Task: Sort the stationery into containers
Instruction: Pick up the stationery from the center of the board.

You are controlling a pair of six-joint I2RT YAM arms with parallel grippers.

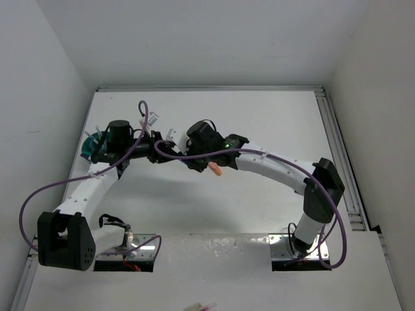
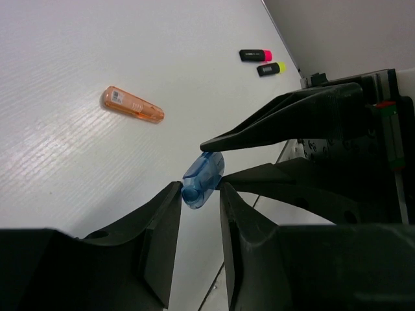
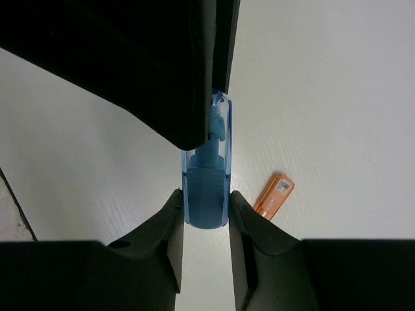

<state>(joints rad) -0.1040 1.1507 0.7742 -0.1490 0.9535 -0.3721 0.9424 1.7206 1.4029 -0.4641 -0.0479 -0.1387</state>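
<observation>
A blue highlighter (image 2: 202,180) is held in the air between both grippers, which meet tip to tip above the table. My left gripper (image 2: 200,189) is closing on one end, and my right gripper (image 3: 205,197) is shut on the other end (image 3: 206,188). In the top view the left gripper (image 1: 157,153) and the right gripper (image 1: 174,153) hide the highlighter. An orange highlighter (image 2: 133,105) lies on the table below them; it also shows in the top view (image 1: 216,170). Two black markers lie farther off, one with a pink end (image 2: 256,55) and one with a yellow end (image 2: 271,68). The teal cup (image 1: 89,148) stands at the left, half hidden by my left arm.
White walls close the table on three sides. A metal rail (image 1: 337,149) runs along the right edge. Purple cables (image 1: 39,194) loop off both arms. The two black markers are in the left wrist view.
</observation>
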